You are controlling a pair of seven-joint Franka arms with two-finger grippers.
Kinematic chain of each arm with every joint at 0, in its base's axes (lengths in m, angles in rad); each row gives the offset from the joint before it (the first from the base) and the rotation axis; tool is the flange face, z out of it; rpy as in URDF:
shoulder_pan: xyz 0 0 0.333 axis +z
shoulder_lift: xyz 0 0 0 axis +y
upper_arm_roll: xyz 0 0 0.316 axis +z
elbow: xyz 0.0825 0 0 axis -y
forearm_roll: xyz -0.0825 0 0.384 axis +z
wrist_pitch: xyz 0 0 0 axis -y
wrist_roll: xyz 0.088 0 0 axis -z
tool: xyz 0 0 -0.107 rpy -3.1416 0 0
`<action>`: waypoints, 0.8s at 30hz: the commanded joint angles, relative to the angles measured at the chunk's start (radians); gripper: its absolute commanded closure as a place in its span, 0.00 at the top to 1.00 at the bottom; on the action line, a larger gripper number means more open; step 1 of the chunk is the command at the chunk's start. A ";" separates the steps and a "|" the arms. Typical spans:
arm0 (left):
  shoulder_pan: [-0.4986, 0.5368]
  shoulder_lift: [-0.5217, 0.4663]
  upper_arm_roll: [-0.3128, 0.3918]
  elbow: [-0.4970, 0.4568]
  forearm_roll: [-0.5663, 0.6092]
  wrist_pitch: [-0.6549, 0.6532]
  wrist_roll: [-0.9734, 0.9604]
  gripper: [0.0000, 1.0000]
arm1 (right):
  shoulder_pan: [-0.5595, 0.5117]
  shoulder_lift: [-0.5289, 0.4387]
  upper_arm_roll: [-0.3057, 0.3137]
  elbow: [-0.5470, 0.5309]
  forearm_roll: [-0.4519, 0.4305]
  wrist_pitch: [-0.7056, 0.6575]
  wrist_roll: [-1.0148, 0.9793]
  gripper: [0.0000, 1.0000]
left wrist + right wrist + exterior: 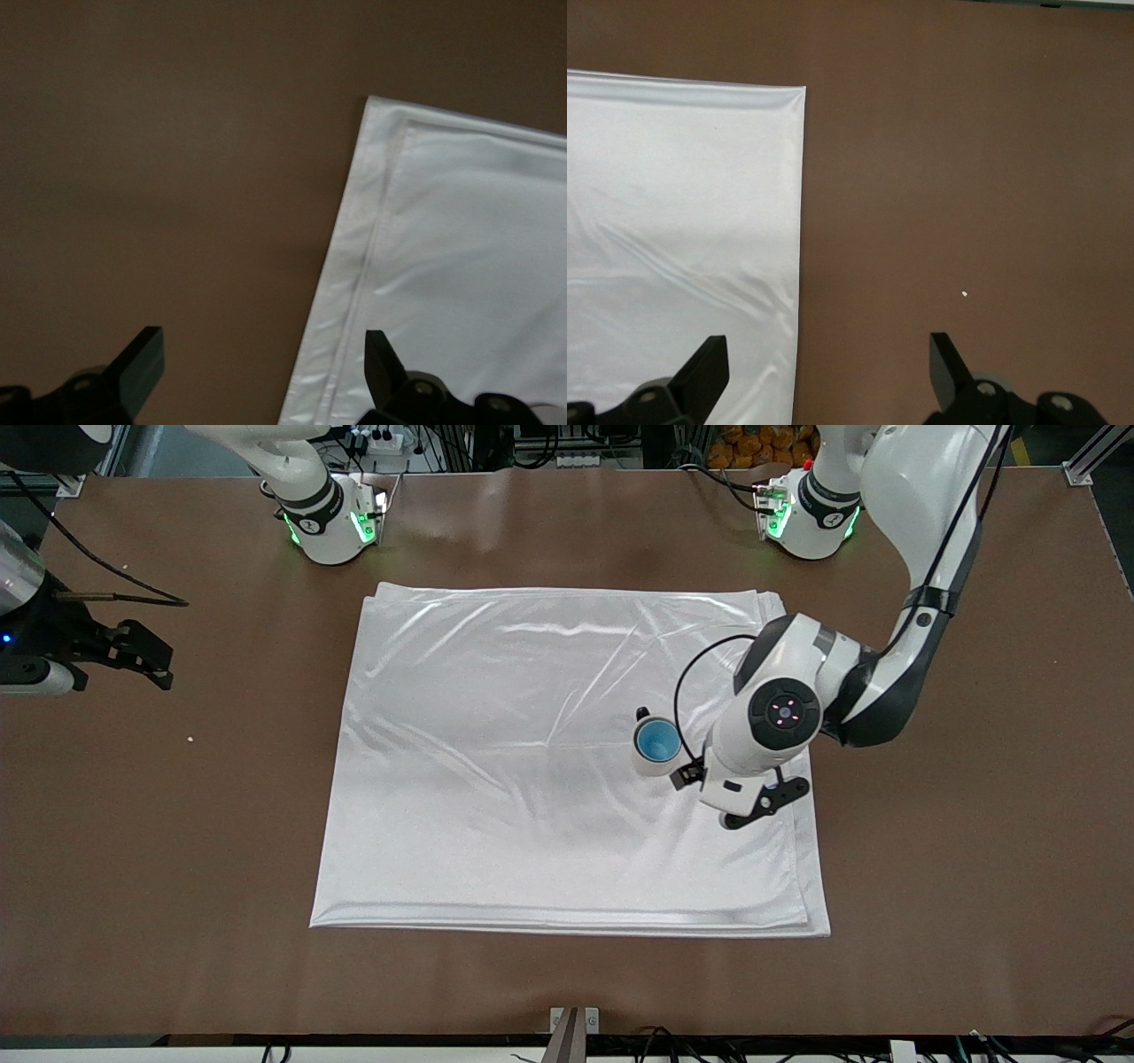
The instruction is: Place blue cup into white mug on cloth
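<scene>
The cloth point(549, 779) is seen spread flat on the brown worktop point(974, 868), shiny and creased, its folded layers showing along the edge toward the left arm's end. On the cloth, toward that same end, the white mug point(654, 762) is stood upright, and the blue cup point(656, 740) is seated inside it, only the bright blue inside and rim being visible from above. The mug's black handle is just made out at its rim, on the side farther from the front camera.

The left gripper point(742, 795) is held just beside the mug, over the cloth near its edge. Its fingers point(142, 367) are spread wide with nothing between them, as is shown in the left wrist view, where only the cloth's hemmed corner point(461, 266) and bare worktop are seen below. No contact with the mug or cup can be made out in the front view, though the wrist housing hides part of the gap.

The right gripper point(146, 657) is parked well apart from the cloth, over bare worktop at the right arm's end of the table, and the arm is left waiting there. Its fingers point(704, 372) are likewise wide open and empty, with a corner of the cloth point(682, 239) and a tiny white crumb point(965, 294) in sight under them
</scene>
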 commanded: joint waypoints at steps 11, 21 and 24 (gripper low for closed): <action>0.083 -0.165 -0.006 -0.044 -0.015 -0.056 0.272 1.00 | -0.011 -0.001 0.012 -0.013 0.019 0.035 -0.015 1.00; -0.025 -0.325 0.065 -0.101 -0.105 -0.191 0.275 1.00 | -0.011 0.000 0.012 -0.009 0.019 0.036 -0.013 1.00; -0.097 -0.362 0.125 -0.101 -0.127 -0.237 0.275 1.00 | -0.011 0.000 0.012 -0.009 0.019 0.036 -0.013 1.00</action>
